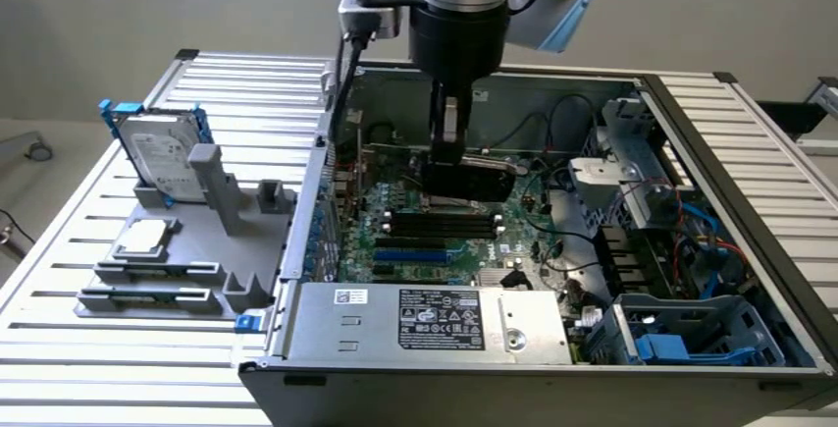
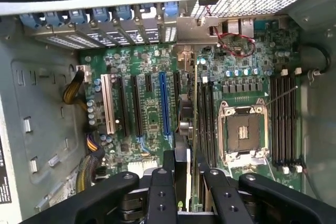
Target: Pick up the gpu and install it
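The gpu, a flat card with a glossy black shroud, hangs upright inside the open computer case, just above the green motherboard. My gripper reaches down from above and is shut on the card's upper edge. The wrist view looks along the gpu edge-on, a thin line running between the blue expansion slot and the memory slots. My gripper has a black finger on either side of the card.
The empty processor socket lies beside the card. A power supply fills the case's near end, and a blue drive cage stands on the exterior view's right. Outside the case, a grey fixture holds a hard drive and a processor chip.
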### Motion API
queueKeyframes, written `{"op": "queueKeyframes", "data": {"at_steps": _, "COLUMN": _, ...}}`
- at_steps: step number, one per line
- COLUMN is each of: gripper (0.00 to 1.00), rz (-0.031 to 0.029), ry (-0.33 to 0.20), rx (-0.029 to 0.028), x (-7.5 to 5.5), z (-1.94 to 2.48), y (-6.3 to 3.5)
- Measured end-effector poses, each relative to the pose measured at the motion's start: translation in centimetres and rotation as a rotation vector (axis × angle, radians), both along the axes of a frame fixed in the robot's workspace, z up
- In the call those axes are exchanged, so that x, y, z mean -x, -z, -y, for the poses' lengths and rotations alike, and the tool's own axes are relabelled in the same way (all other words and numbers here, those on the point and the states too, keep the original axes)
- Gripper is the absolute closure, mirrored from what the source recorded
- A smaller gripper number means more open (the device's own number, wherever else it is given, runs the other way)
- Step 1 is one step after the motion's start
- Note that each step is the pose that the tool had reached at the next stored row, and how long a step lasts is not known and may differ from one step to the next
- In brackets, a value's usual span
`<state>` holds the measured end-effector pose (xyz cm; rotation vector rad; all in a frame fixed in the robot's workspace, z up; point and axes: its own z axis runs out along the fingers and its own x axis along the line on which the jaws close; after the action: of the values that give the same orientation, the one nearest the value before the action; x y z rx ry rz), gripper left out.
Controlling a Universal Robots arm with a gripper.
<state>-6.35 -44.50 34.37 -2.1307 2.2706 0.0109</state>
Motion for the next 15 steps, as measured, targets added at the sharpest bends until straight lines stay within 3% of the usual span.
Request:
{"op": "queueKeyframes", "data": {"at_steps": 4, "gripper": 0.74, "rz": 0.0, "ry": -0.031, "rx": 0.0, "x": 0.0, "z": 0.03, "y": 0.64}}
{"op": "queueKeyframes", "data": {"at_steps": 15, "gripper": 0.74, "rz": 0.0006, "ry": -0.033, "rx": 0.0019, "x": 0.9, "z": 0.11, "y": 2.44}}
